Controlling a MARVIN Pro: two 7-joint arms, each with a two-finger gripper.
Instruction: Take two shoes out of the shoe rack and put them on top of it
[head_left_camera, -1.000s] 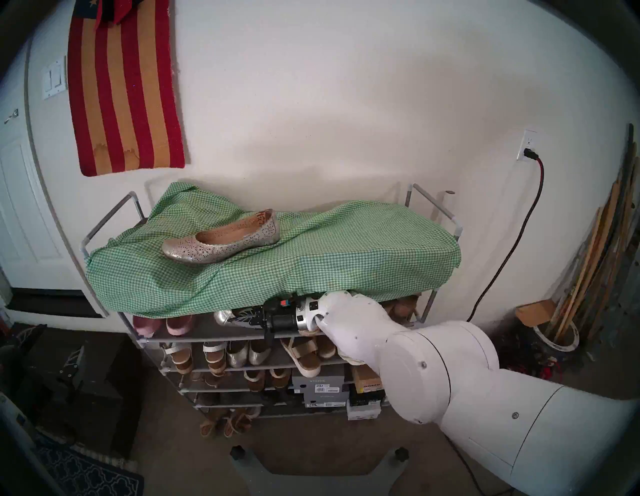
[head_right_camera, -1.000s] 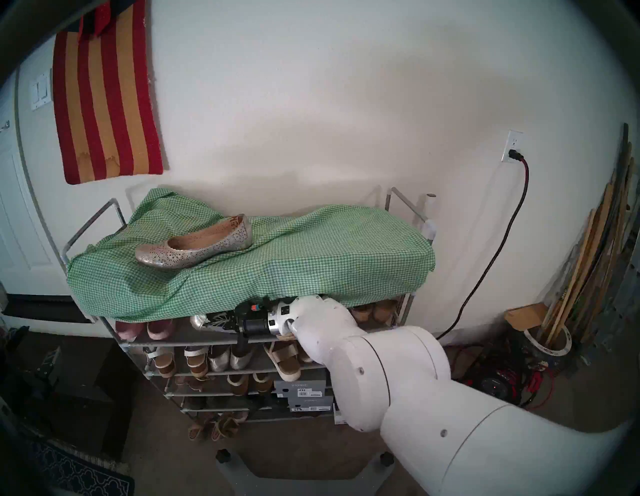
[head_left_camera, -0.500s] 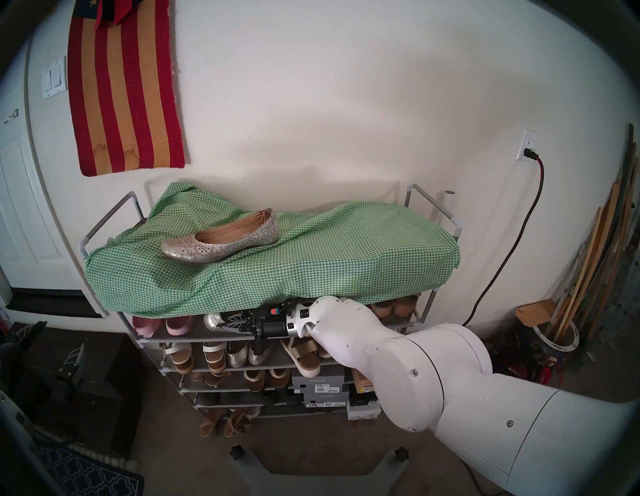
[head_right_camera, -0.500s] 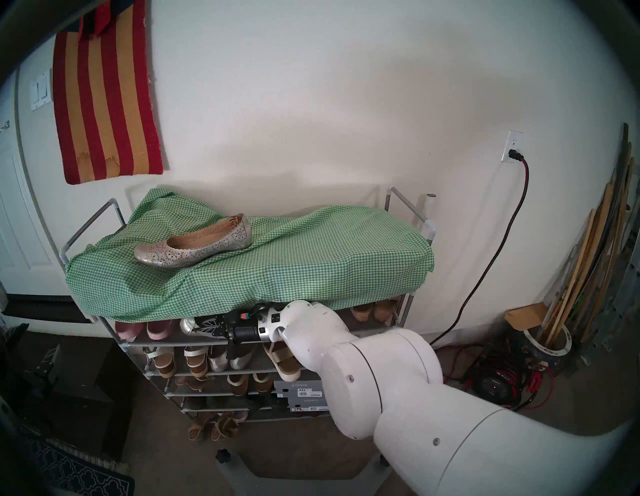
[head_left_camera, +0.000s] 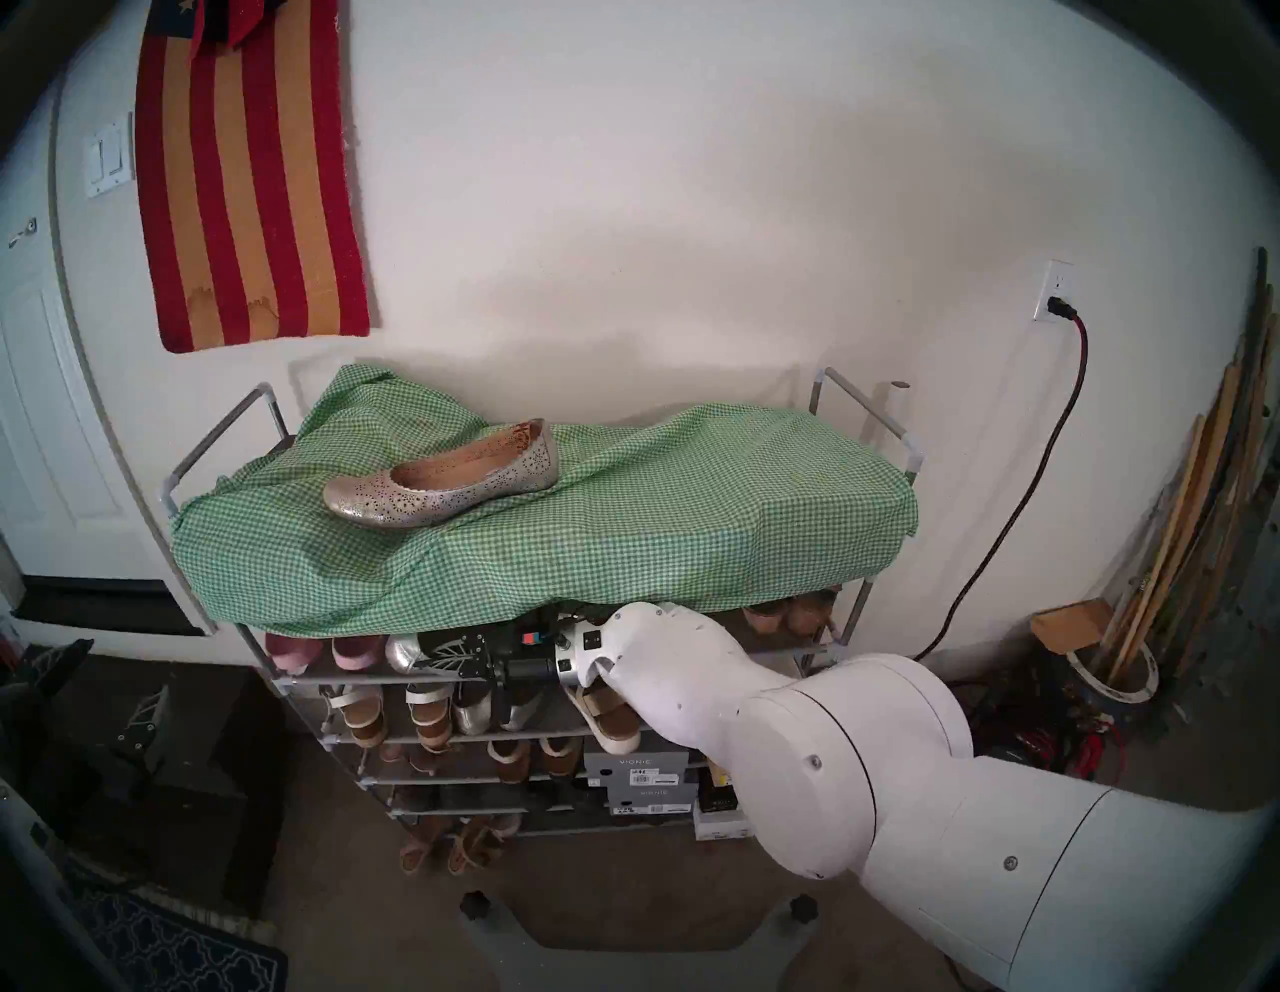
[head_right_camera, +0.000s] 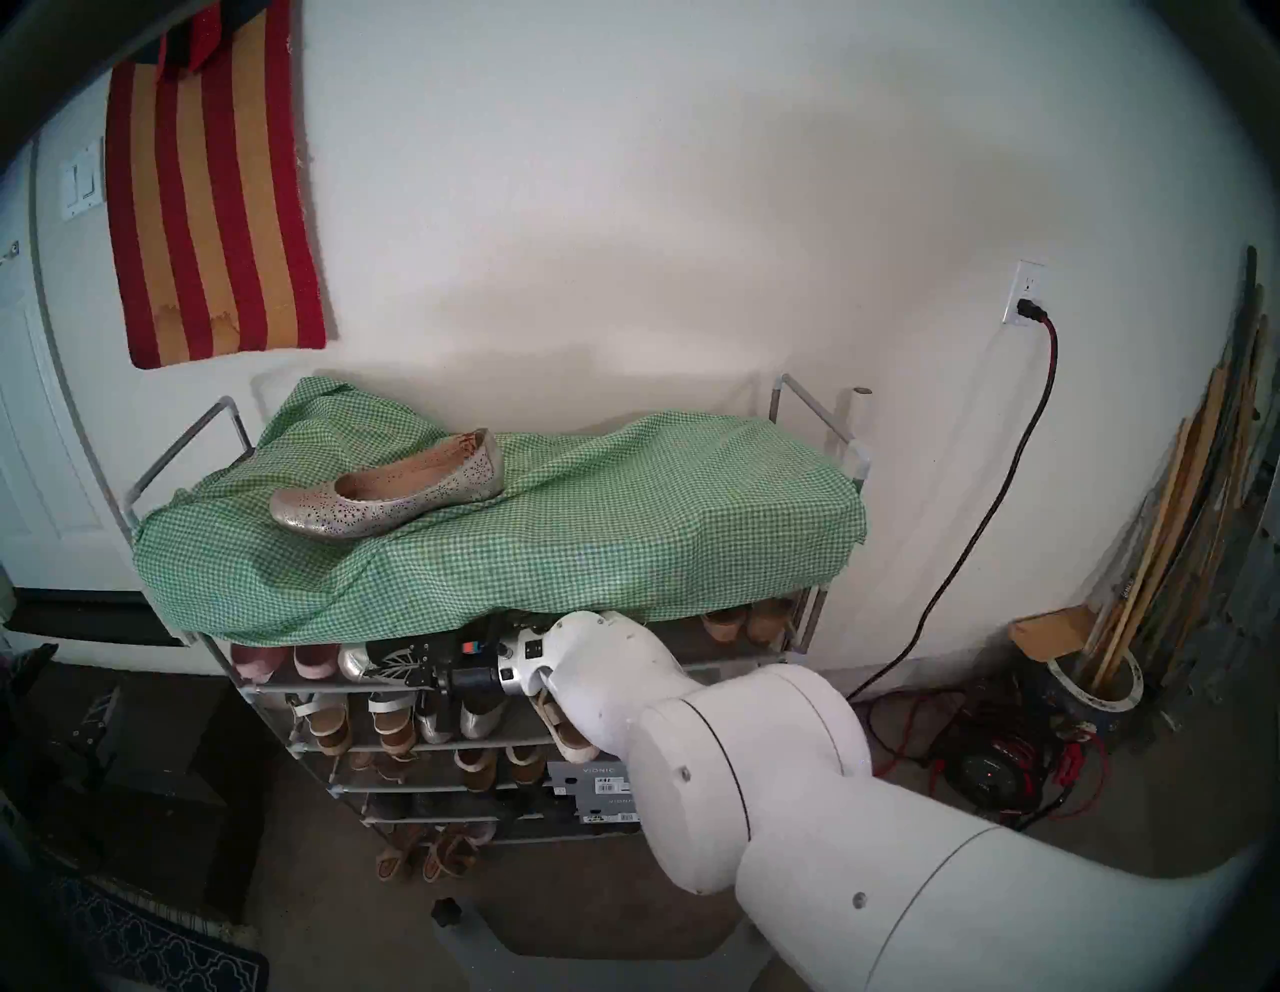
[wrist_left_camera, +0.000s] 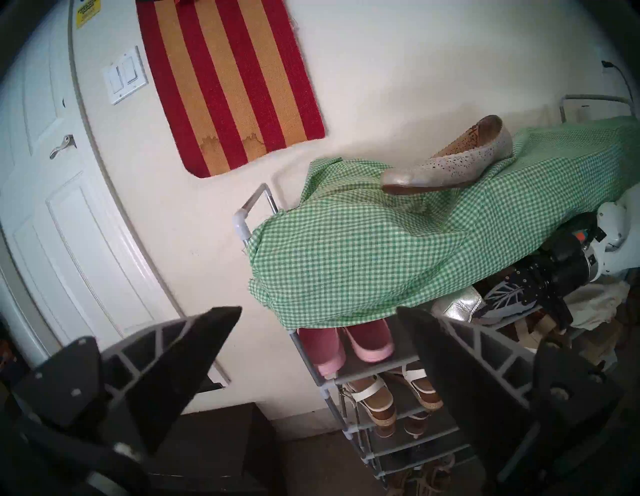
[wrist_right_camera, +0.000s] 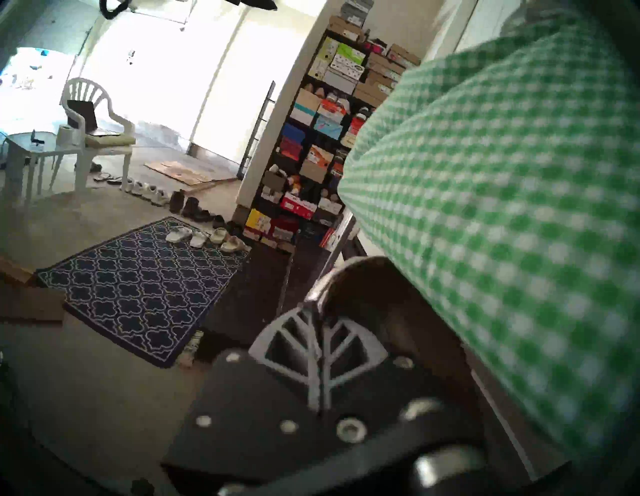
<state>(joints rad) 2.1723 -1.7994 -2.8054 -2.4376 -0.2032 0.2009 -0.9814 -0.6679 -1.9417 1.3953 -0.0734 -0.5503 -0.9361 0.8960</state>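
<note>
The right arm (head_left_camera: 796, 720) reaches level toward its left — the right gripper (head_left_camera: 433, 654) clamped tight. The left gripper (wrist_left_camera: 318, 322) hangs apart, fingers (wrist_left_camera: 194, 350) spread wide.

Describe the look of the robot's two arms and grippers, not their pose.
The right arm is glossy white, built of rounded, bulbous segments with dark seams and small screws. A silver collar joins it to a black wrist unit bearing a red-and-blue mark. The right gripper has black fingers with pale grey lattice ribbing. The left gripper shows two black wedge-shaped fingers with grey trussed backs; its arm is out of view.
</note>
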